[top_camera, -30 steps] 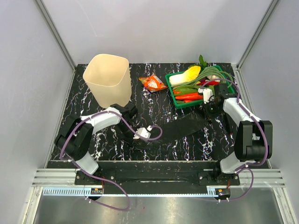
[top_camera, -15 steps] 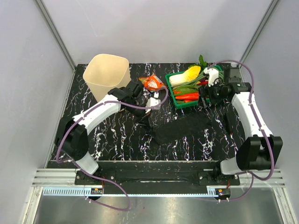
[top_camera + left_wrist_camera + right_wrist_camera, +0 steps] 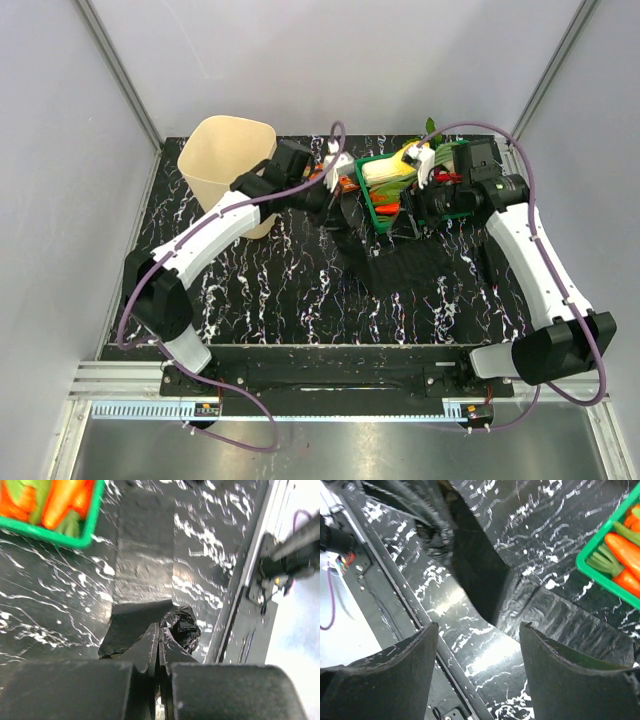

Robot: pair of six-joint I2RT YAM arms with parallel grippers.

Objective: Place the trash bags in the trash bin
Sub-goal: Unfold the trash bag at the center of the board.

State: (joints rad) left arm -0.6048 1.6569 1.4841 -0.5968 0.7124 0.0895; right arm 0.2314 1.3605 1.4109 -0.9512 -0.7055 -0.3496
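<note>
A black trash bag (image 3: 395, 262) hangs as a long floppy sheet from my left gripper (image 3: 336, 200), which is raised over the middle back of the table. In the left wrist view the left gripper (image 3: 159, 628) is shut on the trash bag (image 3: 145, 570), with a crumpled bit bunched at the tips. My right gripper (image 3: 412, 208) is open beside the green tray, holding nothing. From the right wrist, the right gripper (image 3: 477, 630) looks down on the trash bag (image 3: 555, 612) draped on the table. The cream trash bin (image 3: 222, 165) stands upright at the back left, left of my left gripper.
A green tray (image 3: 382, 221) of vegetables sits at the back right, close under both grippers; its rim (image 3: 75, 539) also shows in the left wrist view and its corner (image 3: 600, 552) in the right wrist view. White enclosure walls surround the black marbled table (image 3: 260, 300).
My left arm has lifted the trash bag from the table toward the back, near the bin and tray. My right gripper has opened, let go of the bag and risen.
</note>
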